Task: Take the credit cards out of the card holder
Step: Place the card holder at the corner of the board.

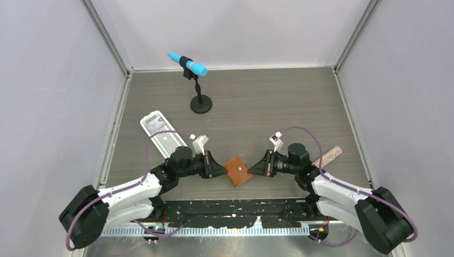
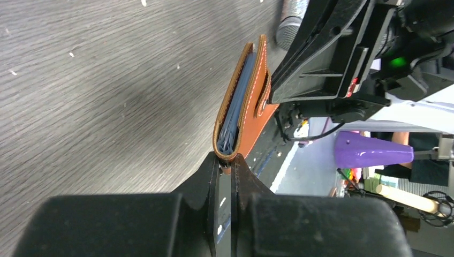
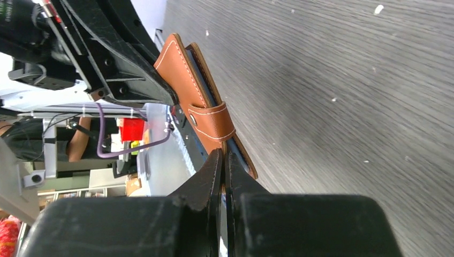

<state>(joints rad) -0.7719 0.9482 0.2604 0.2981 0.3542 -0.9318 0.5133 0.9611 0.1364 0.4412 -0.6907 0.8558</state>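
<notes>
1 card holder (image 1: 237, 171) in 2 tight pinches: left gripper (image 1: 224, 170), right gripper (image 1: 251, 169).

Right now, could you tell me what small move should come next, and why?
Probably shift the right pincer onto the snap tab to unsnap it: the card holder is folded, tab fastened, and the left pincer grips the opposite edge.

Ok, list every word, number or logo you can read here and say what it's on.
No text can be read in any view.
card holder: plain leather and stitching, no print showing.
cards: seen edge-on only, faces hidden.
white tray: a dark patch at its far end, too small to read.
</notes>
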